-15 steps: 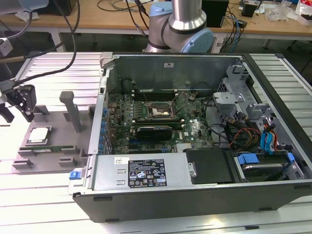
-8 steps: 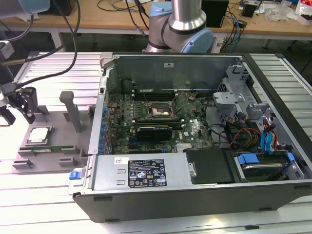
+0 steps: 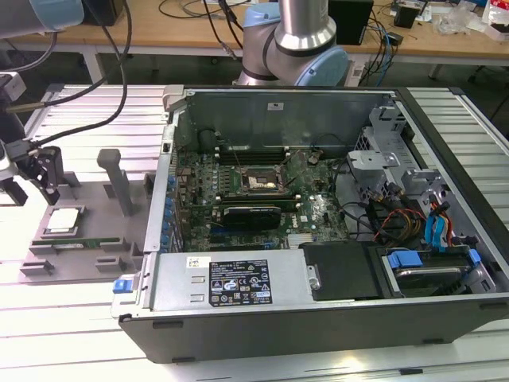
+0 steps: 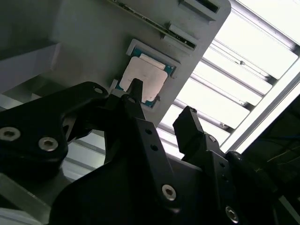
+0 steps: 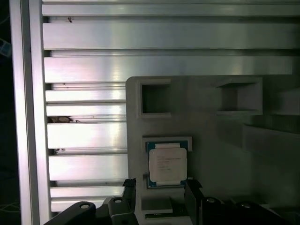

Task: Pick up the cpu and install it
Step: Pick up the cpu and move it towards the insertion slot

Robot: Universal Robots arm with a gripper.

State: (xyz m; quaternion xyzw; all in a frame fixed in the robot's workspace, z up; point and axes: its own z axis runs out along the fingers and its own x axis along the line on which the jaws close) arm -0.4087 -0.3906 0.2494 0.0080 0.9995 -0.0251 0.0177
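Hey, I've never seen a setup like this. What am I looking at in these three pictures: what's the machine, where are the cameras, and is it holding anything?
The machine is a robot arm at a slatted metal table. The exterior view comes from a camera off the arm. It shows an open computer case with its motherboard and a silver socket. On that view's left lies a grey holder tray. The cpu, a small silver square chip, sits in a recess of the tray, with a long green memory stick beside it. Both wrist views come from cameras riding on the arm, looking past the black fingers of the gripper. The gripper hangs over the tray with its jaws open, one finger to each side of the cpu as the first wrist view shows it. It holds nothing.
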